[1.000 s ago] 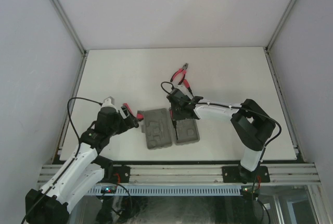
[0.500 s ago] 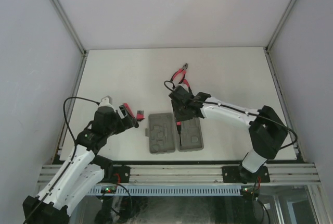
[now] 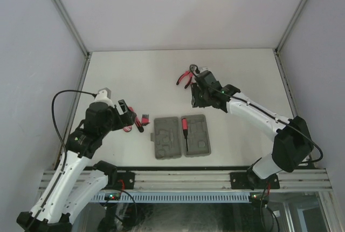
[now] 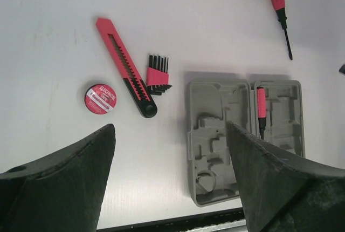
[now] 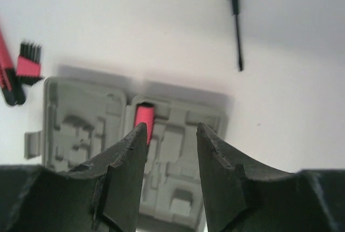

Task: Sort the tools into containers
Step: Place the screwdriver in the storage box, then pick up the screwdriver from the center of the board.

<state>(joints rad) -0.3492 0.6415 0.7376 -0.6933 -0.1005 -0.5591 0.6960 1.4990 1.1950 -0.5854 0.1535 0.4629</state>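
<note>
- Red round disc (image 4: 101, 98) carries a white label. Its top line seems to read "ELECTRICAL", and the smaller lines under it are too fine to read. It lies on the white table (image 4: 54, 16), just beside the black end of the utility knife (image 4: 126, 67).
- The utility knife is red, lies on a slant and shows no legible marking. The comb-like piece (image 4: 157, 75), black prongs in a red holder, sits just beside it; whether they touch I cannot tell.
- The grey case (image 4: 215, 118) lies open with both halves flat and the moulded slots facing up. In the left wrist view a dark finger (image 4: 285, 189) hides its near right corner.
- The short driver (image 4: 261, 105) lies in a slot of the case's right half, next to the hinge, with its red handle away from the arms. In the right wrist view a finger (image 5: 126, 178) covers its lower part.
- The long screwdriver (image 4: 280, 5) lies on the table beyond the case. The pliers (image 3: 186, 76) lie beside it; in the left wrist view the top edge cuts them off, leaving only the handle tips.
- The left gripper (image 4: 170, 129) hangs over the table left of the case, spread wide, with nothing between its fingers.
- The right gripper (image 5: 171, 132) hangs between the pliers and the case. Its fingers stand a narrow gap apart and hold nothing.
</note>
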